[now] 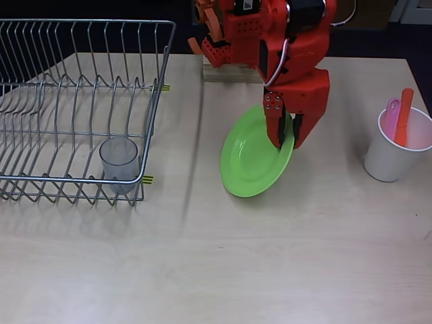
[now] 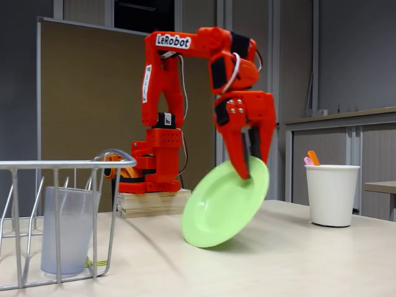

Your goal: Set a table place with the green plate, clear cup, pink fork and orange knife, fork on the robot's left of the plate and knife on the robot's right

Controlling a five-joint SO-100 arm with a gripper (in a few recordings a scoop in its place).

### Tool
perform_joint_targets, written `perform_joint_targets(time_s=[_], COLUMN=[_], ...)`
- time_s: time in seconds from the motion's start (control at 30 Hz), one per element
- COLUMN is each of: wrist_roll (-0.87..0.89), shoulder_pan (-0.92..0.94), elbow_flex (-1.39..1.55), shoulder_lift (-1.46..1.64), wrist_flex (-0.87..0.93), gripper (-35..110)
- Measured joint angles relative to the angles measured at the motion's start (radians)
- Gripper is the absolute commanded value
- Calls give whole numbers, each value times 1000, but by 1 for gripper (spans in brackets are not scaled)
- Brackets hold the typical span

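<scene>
I have the pincer (image 2: 247, 162) clamped on the green plate (image 2: 224, 204), tilted above the worktop (image 1: 283, 256); clear cup (image 1: 119, 162) is in the rack, pink fork (image 1: 391, 116) and orange knife (image 1: 403, 125) remain unplaced.

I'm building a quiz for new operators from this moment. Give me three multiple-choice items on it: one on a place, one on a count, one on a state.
1. Where is the clear cup?
A. inside the wire dish rack
B. on the green plate
C. in the white cup

2. How many utensils stand in the white cup?
A. none
B. two
C. four

3. How is the green plate resting?
A. flat on the table
B. tilted, held at its rim by the pincer
C. upright in the rack

Key: 1 A, the cup stands in the rack's near corner. 2 B, the pink fork and the orange knife stick out of it. 3 B, the fixed view shows the plate slanted with its lower edge at the table.
</scene>
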Motion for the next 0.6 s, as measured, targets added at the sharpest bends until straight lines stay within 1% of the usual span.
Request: perform_joint_targets(time_s=[0.1, 0.33, 0.6], wrist_roll=[32, 141, 173], shoulder_pan=[-18, -94, -124], elbow_flex=[-46, -97, -106], shoulder_lift=[-69, -176, -250], wrist_flex=[-23, -75, -101], gripper=[3, 18, 22])
